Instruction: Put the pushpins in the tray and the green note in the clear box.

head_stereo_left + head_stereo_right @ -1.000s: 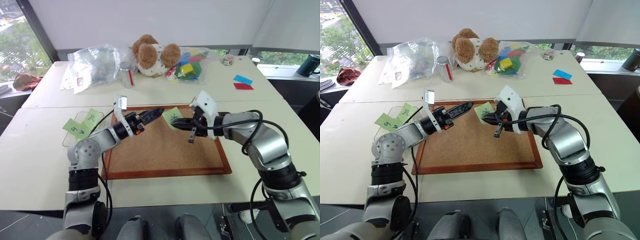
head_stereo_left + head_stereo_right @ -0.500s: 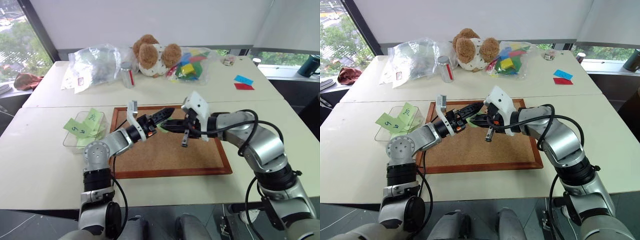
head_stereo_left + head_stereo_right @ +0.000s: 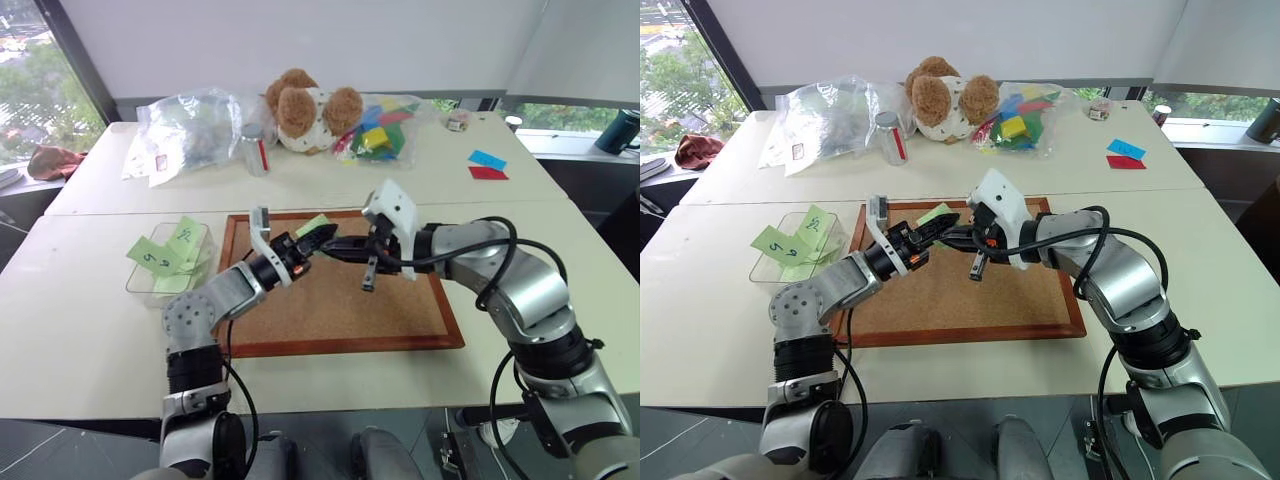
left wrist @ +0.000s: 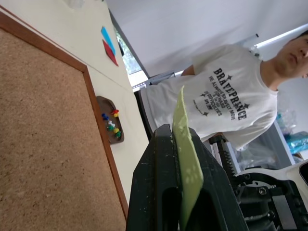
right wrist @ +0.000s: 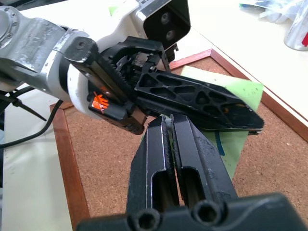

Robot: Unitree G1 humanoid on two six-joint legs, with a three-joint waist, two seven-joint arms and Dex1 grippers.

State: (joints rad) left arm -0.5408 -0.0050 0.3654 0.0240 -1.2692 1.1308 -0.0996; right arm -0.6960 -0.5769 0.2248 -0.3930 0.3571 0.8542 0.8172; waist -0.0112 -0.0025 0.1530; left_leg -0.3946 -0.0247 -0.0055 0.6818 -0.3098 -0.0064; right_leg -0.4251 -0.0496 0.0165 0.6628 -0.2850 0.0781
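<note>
A person's white T-shirt carries black print reading "BRAVEPRINCE" over smaller lines too fine to read. Two pale green sticky notes with black scribbles, one like "5 9", lie on the small clear plastic box beside the wood-framed corkboard on the counter. The pale green square sticky note bearing dark pen strokes is held above the board's far half, clamped edge-on between the closed black fingers of the left hand. The right hand is fingers pressed together, tips against the note, though grip is unclear. The small dark brown tray holds coloured-headed pushpins, just past the board's edge.
</note>
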